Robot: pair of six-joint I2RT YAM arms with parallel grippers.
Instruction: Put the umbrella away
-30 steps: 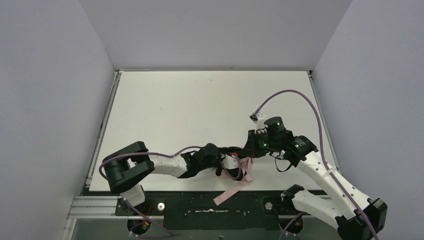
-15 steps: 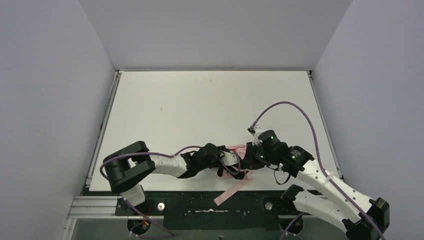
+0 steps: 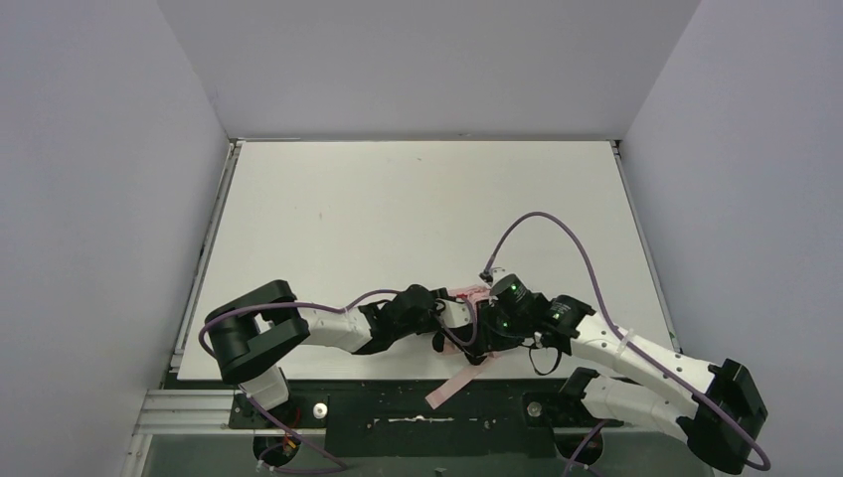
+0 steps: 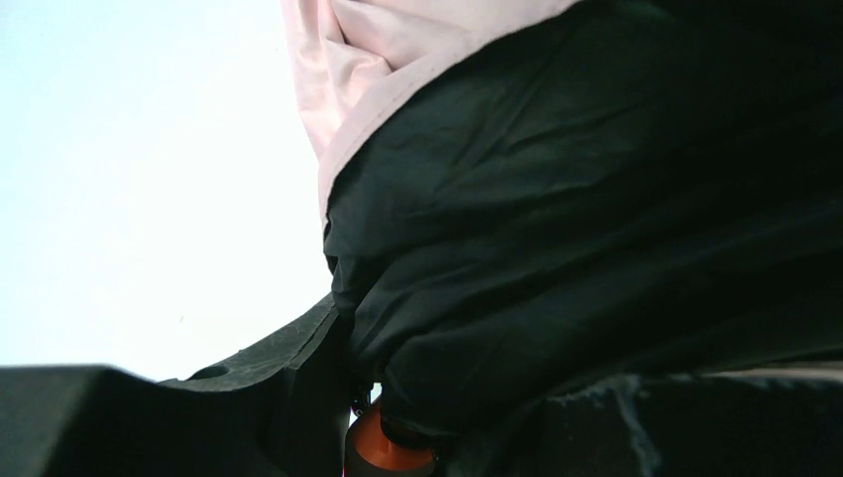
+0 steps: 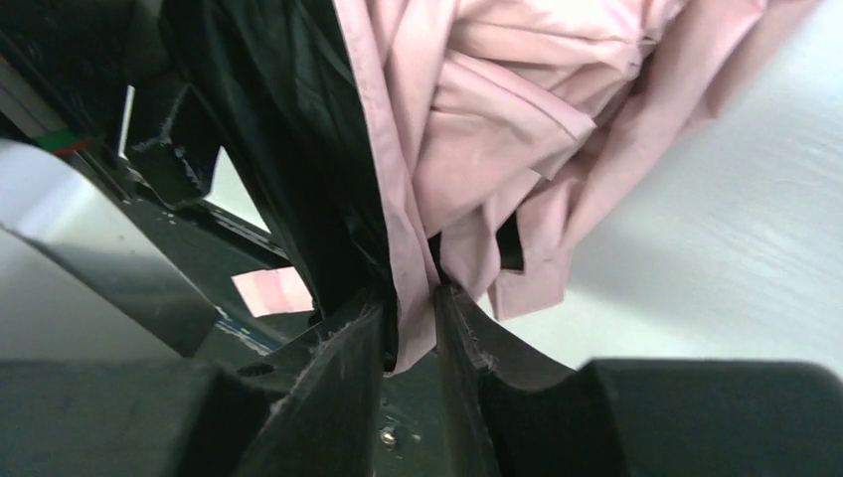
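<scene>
The umbrella (image 5: 517, 129) lies bundled at the lower centre of the bench (image 3: 398, 209). The right gripper (image 5: 411, 323) is narrow, pinching the pink canopy edge. The left gripper (image 4: 447, 422) is part-closed, clasping the black canopy folds.

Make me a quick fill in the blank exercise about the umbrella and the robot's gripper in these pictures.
1. The umbrella is black inside and pale ___ outside.
2. A fold of its cloth sits between the two ___ of the right gripper.
3. The table under it is plain ___ in colour.

Missing words: pink; fingers; white.
</scene>
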